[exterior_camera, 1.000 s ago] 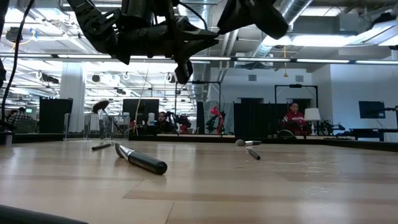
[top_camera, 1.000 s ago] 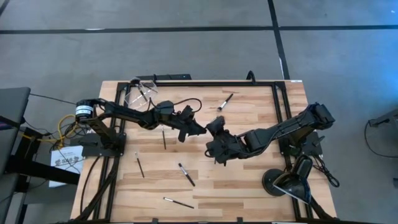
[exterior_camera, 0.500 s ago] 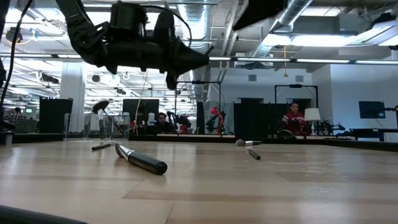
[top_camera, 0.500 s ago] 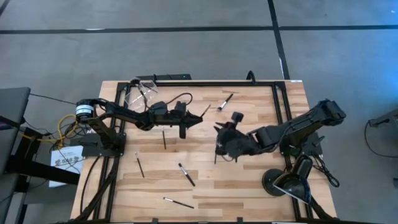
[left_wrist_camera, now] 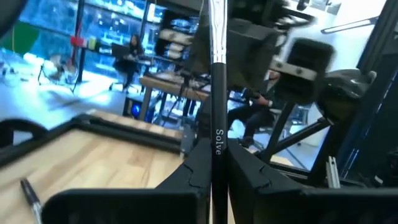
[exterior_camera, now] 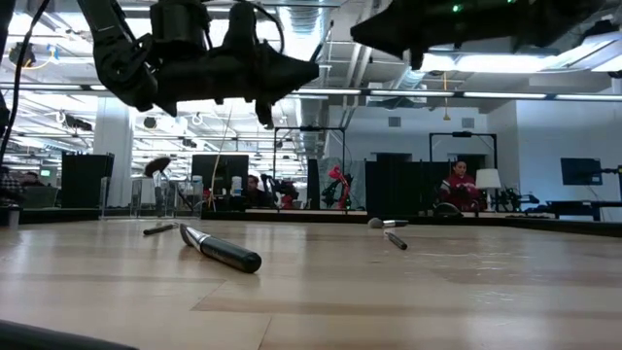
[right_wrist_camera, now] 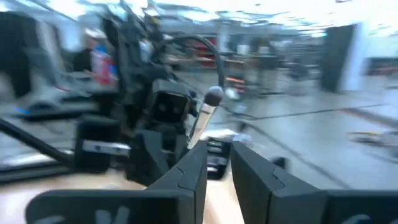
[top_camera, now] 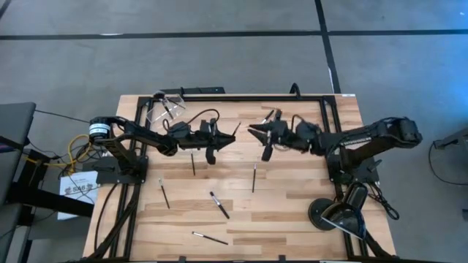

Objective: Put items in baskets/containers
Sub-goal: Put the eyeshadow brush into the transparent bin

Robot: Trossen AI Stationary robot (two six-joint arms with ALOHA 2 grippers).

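Handover step: left gripper (left_wrist_camera: 216,163) clenched on slim dark-handled brush (left_wrist_camera: 217,93); right gripper (right_wrist_camera: 219,155) released, empty. Next: right gripper closes on the brush in the left.

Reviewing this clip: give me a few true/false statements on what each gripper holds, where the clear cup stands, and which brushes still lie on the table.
1. The left gripper is shut on a makeup brush. True.
2. The right gripper holds a brush as well. False: its fingers stand apart in the right wrist view with nothing between them.
3. The clear plastic cup stands at the table's far left corner with brushes in it. True.
4. Every brush is already in the cup. False: several still lie on the wooden table, such as one near the middle and another nearer the front.
5. Both grippers rest on the tabletop. False: the low view shows both arms raised above it.
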